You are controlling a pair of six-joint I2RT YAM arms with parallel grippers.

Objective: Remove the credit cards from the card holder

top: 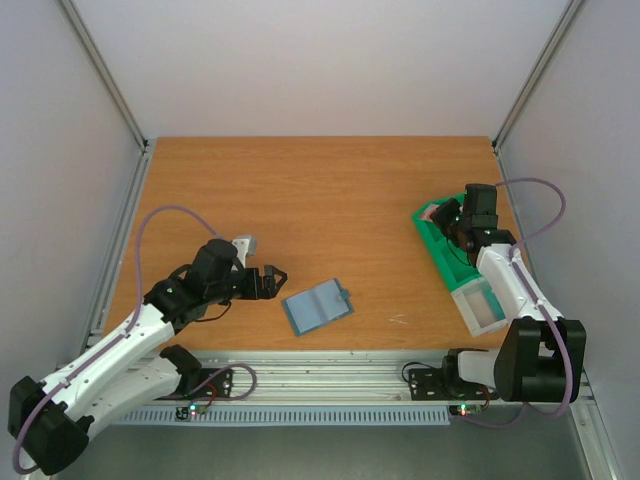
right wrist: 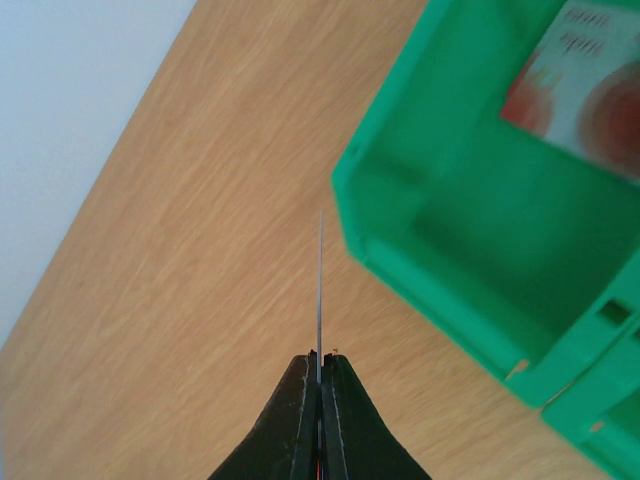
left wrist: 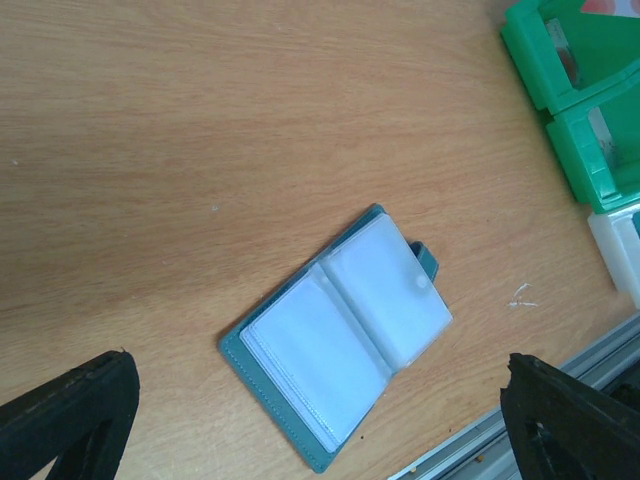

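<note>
The card holder (top: pixel 318 307) lies spread open, pockets up, close to the near edge of the wooden surface (top: pixel 320 190). Its long axis runs left to right, with the clasp end angled slightly far. The left end effector (top: pixel 277 282) hangs released just left of it, while the right end effector (right wrist: pixel 319 365) is clenched on a thin credit card (right wrist: pixel 320 290), seen edge-on beside the green bin (right wrist: pixel 400 230), in which a red-patterned card (right wrist: pixel 575 80) lies.

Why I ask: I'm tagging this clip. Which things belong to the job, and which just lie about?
Job: holder, lying open; held card, edge-on in the shut right gripper; second card, in the green bin; left gripper, open.
Lying about: white bin.
</note>
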